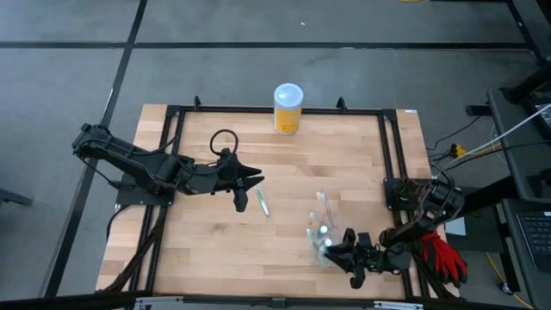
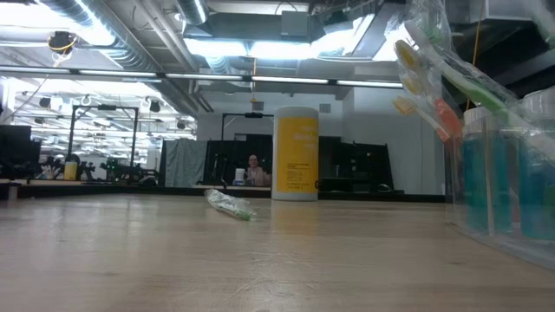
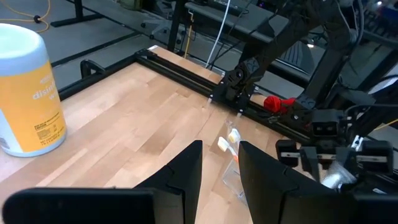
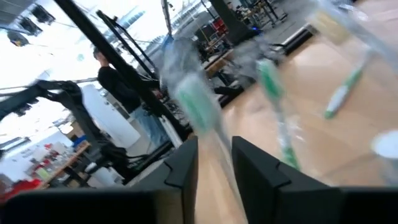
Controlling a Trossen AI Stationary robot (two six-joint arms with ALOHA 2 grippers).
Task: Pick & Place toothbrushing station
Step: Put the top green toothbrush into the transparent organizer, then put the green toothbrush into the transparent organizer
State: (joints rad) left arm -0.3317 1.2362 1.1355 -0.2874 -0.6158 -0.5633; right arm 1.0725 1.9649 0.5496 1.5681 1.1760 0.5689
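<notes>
- Cup: clear plastic, sits on the bench near the front right, w/ toothbrushes sticking up out of it and a teal-blue tube inside.
- Right gripper: low at the front right of the bench, right at the cup. Its fingers sit on either side of a toothbrush's handle, w/ a small gap in the wrist view. Can't tell if they squeeze it.
- Left gripper: up over the middle of the bench, fingers a bit apart, holding nothing.
- Green toothbrush: lies flat on the bench by itself, just beside the left gripper and well apart from the cup.
- Yellow jar w/ white lid: stands at the back edge of the bench, in the middle.
- Person in dark top: stands in the room behind, seen in right wrist view.
</notes>
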